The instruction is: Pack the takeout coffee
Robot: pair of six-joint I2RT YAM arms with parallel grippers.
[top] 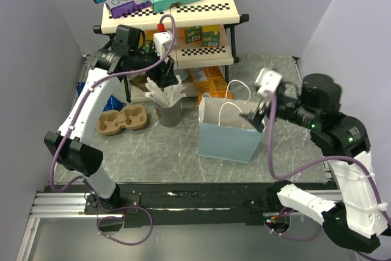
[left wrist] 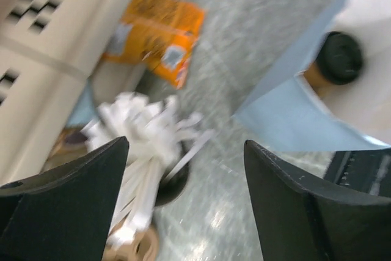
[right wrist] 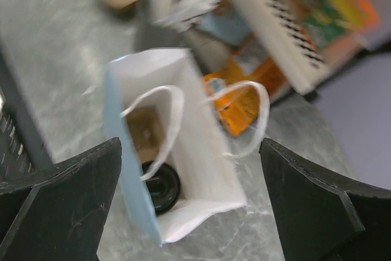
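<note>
Small tan kraft paper cup with round black plastic lid [right wrist: 162, 186] stands lid up inside the light blue paper bag with white rope handles [top: 225, 140]. It sits in one corner, partly under a handle loop.

Right gripper [right wrist: 189, 148] hangs over the bag mouth, jaws wide, nothing between them. Left gripper [left wrist: 186, 145] is likewise wide and empty, poised above the grey cup of white sticks [top: 169, 113], apart from the bag.

Judgement: the coffee looks packed, and the step in hand is reaching for a white stick with the left gripper. The right arm should lift straight up with its fingers outside the handle loops, so nothing snags and tips the bag. The left arm should stay off the bag wall.
</note>
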